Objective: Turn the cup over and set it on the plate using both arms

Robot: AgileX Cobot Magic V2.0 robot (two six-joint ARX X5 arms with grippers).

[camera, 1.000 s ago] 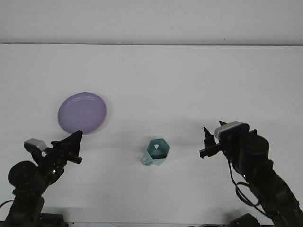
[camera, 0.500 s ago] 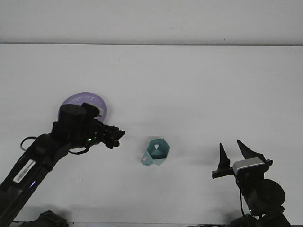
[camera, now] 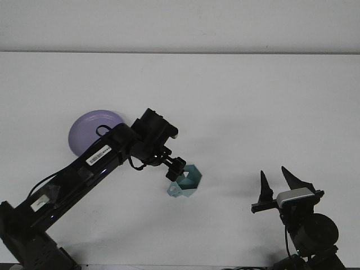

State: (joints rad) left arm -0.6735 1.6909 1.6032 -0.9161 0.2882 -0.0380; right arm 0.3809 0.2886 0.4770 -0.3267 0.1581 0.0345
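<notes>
Front view: teal cup (camera: 186,181) stands upright mid-desk (camera: 236,101), mouth up, so it needs flipping before it can go on the purple plate (camera: 90,130), which sits well apart to the left rear. Left hand (camera: 174,169) is stretched out right at the cup's left rim, presumably to pick it; can't tell from this angle if its fingers are open or closed on the rim. Right hand (camera: 277,181) parked low at right, fingers spread, empty. Versus half a second ago: left arm has swung from over the plate to the cup; right hand and cup unchanged.
</notes>
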